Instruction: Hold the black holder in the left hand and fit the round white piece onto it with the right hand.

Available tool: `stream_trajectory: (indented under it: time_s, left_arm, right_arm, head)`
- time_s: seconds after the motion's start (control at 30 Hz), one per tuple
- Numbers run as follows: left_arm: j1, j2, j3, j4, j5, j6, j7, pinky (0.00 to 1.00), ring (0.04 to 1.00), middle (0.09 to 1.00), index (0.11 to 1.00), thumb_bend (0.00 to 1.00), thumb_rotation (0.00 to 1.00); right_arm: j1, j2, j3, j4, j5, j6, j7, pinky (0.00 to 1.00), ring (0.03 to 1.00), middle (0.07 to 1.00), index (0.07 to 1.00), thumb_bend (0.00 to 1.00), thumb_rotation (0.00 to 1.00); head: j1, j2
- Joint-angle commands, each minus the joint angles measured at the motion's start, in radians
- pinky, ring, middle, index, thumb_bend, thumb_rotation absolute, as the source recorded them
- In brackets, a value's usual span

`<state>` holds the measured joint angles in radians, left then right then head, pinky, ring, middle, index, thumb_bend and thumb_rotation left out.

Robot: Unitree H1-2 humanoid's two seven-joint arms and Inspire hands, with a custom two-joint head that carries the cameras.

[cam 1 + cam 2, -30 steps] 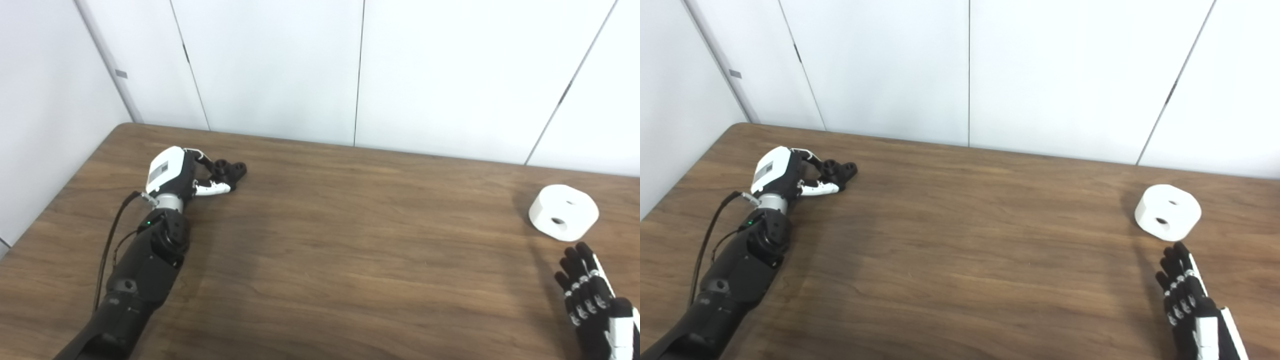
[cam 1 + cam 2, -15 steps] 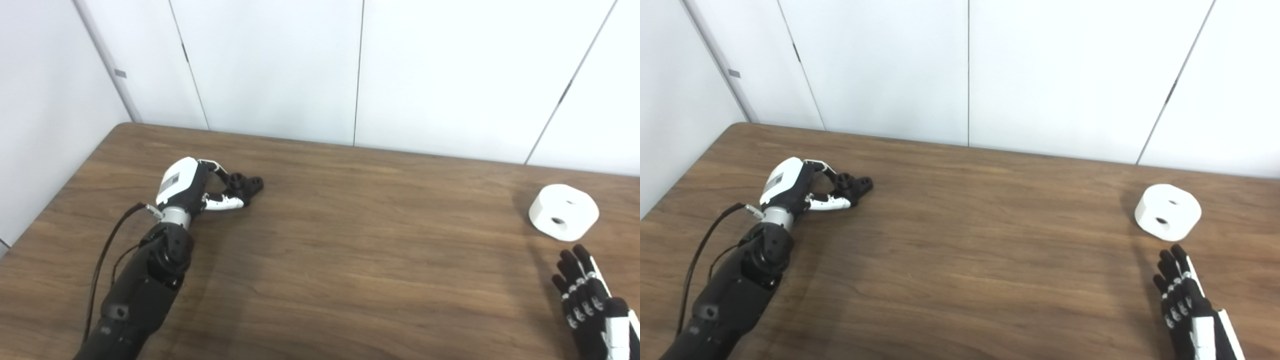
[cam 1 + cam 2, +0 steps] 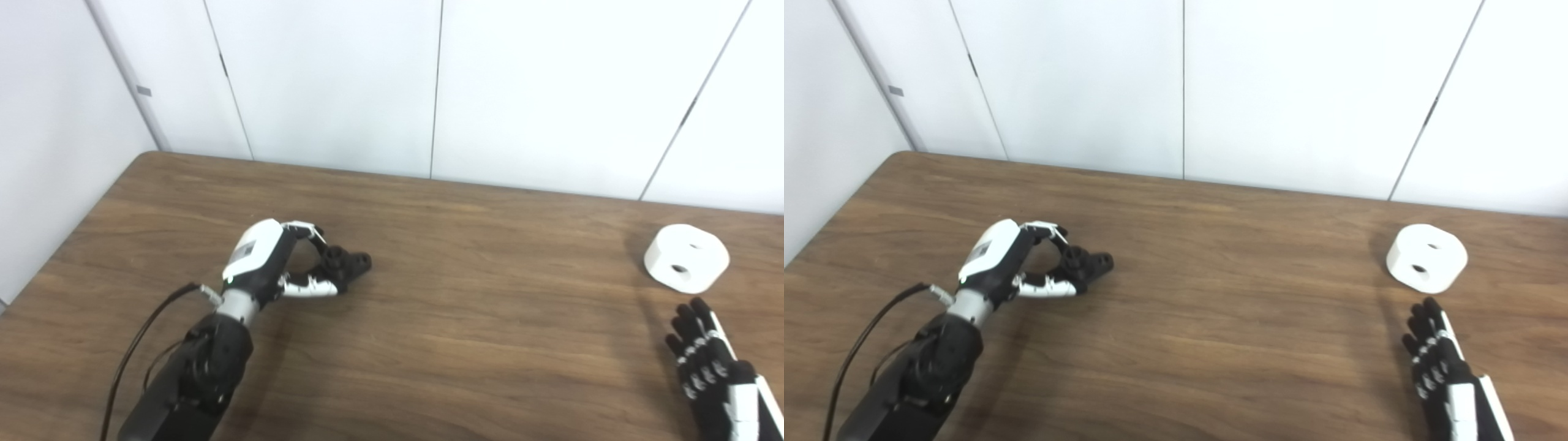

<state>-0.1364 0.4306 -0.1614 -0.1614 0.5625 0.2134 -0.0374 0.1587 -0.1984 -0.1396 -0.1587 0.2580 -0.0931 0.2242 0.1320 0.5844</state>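
Black holder (image 3: 348,265) sits in my left hand, out over the left half of the desk; that is the short of it, and the rest follows from the biggest thing down.

White wall panels (image 3: 331,79) with dark vertical seams fill the space behind the desk. Below them the brown wood-grain desk (image 3: 465,331) spreads across nearly the whole scene, its left rear corner rounded.

My left arm (image 3: 196,373) comes up from the bottom left, dark and bulky, with a thin black cable (image 3: 131,355) looping along its outer side. At its end my left hand (image 3: 269,269), white on the back, has its fingers and thumb curled around the near end of the holder; the far end, with round openings on top, sticks out to the right past my fingertips. I cannot tell whether the holder touches the desk or hangs just above it.

My right hand (image 3: 710,367) lies at the bottom right, black fingers stretched out flat and slightly apart, pointing away from me and gripping nothing.

Round white piece (image 3: 686,257) rests on the desk near the right edge, just beyond my right fingertips and apart from them, well away from the holder. Two dark holes show, one in its upper face and one in the side facing me.
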Motion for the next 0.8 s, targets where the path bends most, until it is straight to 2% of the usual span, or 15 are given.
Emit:
stream_trajectory:
  time_s: [0.0, 0.13, 0.2, 0.27, 0.5, 0.77]
  left_arm:
    - [0.018, -0.006, -0.023, -0.054, 0.033, -0.054, 0.003, 0.88, 0.880, 0.793, 0.486, 0.52, 0.05]
    - [0.068, -0.034, -0.074, -0.088, 0.075, -0.098, -0.005, 0.86, 0.886, 0.802, 0.486, 0.52, 0.06]
    - [0.088, -0.049, -0.098, -0.099, 0.097, -0.119, -0.006, 0.88, 0.881, 0.800, 0.486, 0.52, 0.06]
    - [0.105, -0.064, -0.114, -0.105, 0.106, -0.137, -0.010, 0.95, 0.887, 0.800, 0.486, 0.52, 0.06]
    - [0.166, -0.098, -0.190, -0.119, 0.183, -0.224, -0.013, 0.94, 0.865, 0.781, 0.485, 0.52, 0.05]
    - [0.190, -0.126, -0.233, -0.126, 0.228, -0.255, -0.047, 0.94, 0.874, 0.784, 0.486, 0.52, 0.06]
  right_arm:
    - [0.000, 0.021, 0.011, 0.001, -0.004, -0.030, -0.010, 1.00, 1.000, 0.968, 1.000, 0.69, 0.93]
    - [-0.006, 0.029, 0.020, 0.005, -0.020, -0.043, -0.007, 1.00, 1.000, 0.973, 1.000, 0.67, 0.95]
    - [-0.008, 0.035, 0.024, 0.002, -0.032, -0.042, -0.013, 1.00, 1.000, 0.974, 1.000, 0.67, 0.96]
    - [-0.009, 0.040, 0.028, -0.003, -0.041, -0.039, -0.018, 1.00, 1.000, 0.977, 1.000, 0.68, 0.95]
    - [-0.003, 0.062, 0.048, -0.062, -0.070, 0.013, -0.055, 1.00, 1.000, 0.977, 1.000, 0.70, 0.94]
    - [-0.006, 0.064, 0.066, -0.096, -0.077, 0.051, -0.071, 1.00, 1.000, 0.991, 1.000, 0.70, 0.96]
  head:
    - [-0.016, 0.006]
    - [-0.046, 0.019]
    - [-0.065, 0.027]
    - [-0.080, 0.035]
    - [-0.125, 0.072]
    - [-0.142, 0.103]
